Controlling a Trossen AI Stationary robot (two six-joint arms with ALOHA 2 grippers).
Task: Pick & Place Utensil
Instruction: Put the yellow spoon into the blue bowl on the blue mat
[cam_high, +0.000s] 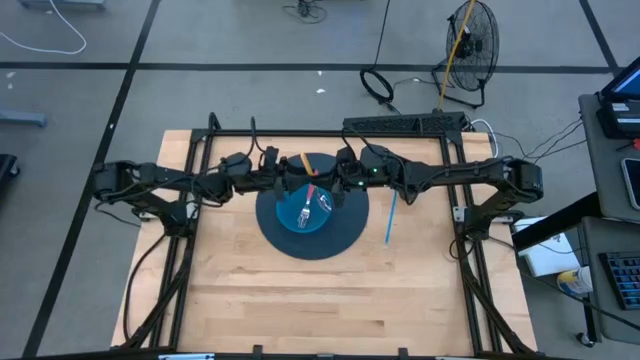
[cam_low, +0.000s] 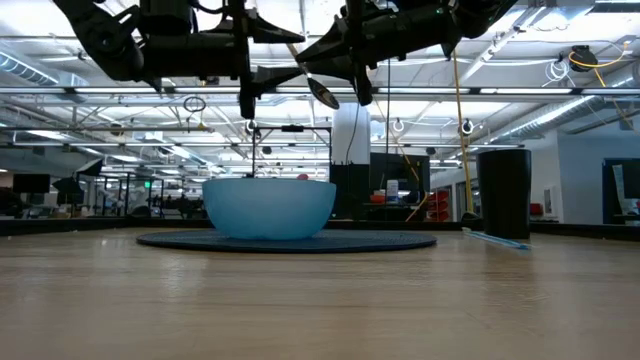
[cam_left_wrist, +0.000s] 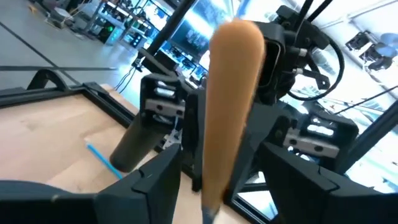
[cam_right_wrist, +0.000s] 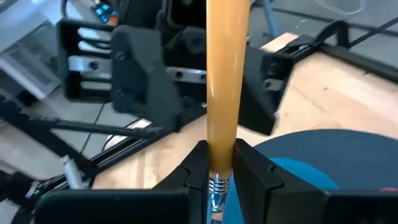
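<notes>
An orange-handled spoon (cam_high: 305, 162) hangs high over the blue bowl (cam_high: 295, 222), which stands on a dark round mat (cam_high: 345, 235). In the low view its metal head (cam_low: 322, 92) shows above the bowl (cam_low: 268, 208). My right gripper (cam_right_wrist: 221, 165) is shut on the spoon's handle. My left gripper (cam_left_wrist: 217, 168) is open, its fingers standing on either side of the handle's free end (cam_left_wrist: 233, 93); I cannot tell whether they touch it. A pink-handled fork and a clear utensil lie in the bowl. My right gripper pinches the orange handle at its lower end (cam_right_wrist: 221, 146), just above the metal collar, between its two fingers. The fingers come nearly level from the table's right. The handle runs on past the fingers toward my left arm, and the spoon is lifted clear above the bowl.
A thin blue utensil (cam_high: 390, 218) lies on the wood right of the mat. Black frame rails (cam_high: 455, 215) run along the table's left, right and far sides. The near half of the tabletop (cam_high: 320, 310) is bare wood.
</notes>
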